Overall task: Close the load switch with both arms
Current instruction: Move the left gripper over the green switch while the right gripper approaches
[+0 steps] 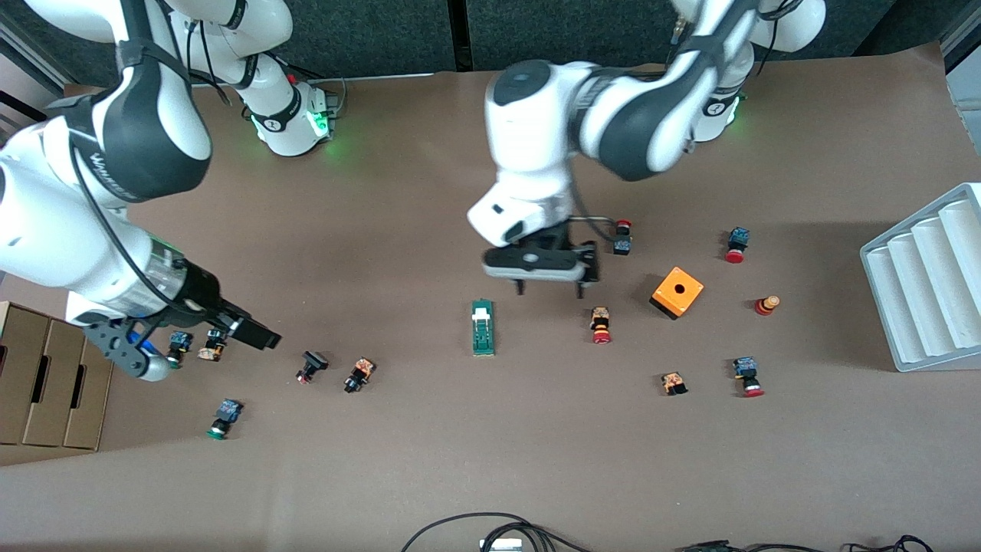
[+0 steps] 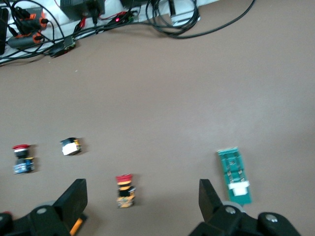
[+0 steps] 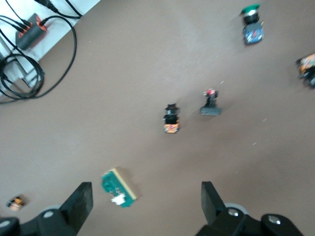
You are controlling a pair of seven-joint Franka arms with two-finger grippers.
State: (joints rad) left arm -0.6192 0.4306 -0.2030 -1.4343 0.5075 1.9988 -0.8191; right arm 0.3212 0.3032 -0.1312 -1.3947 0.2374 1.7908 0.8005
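The load switch is a narrow green block with a white lever piece at the end farther from the front camera. It lies flat at mid table. My left gripper is open and empty. It hangs over the bare table just beside the switch, toward the left arm's end. In the left wrist view the switch lies outside one finger. My right gripper is open and empty over small buttons at the right arm's end, well away from the switch. The right wrist view shows the switch at a distance.
A red-capped button lies beside the left gripper, and an orange cube toward the left arm's end. Several small buttons are scattered about. A white ridged tray and cardboard boxes stand at the table's ends. Cables lie at the near edge.
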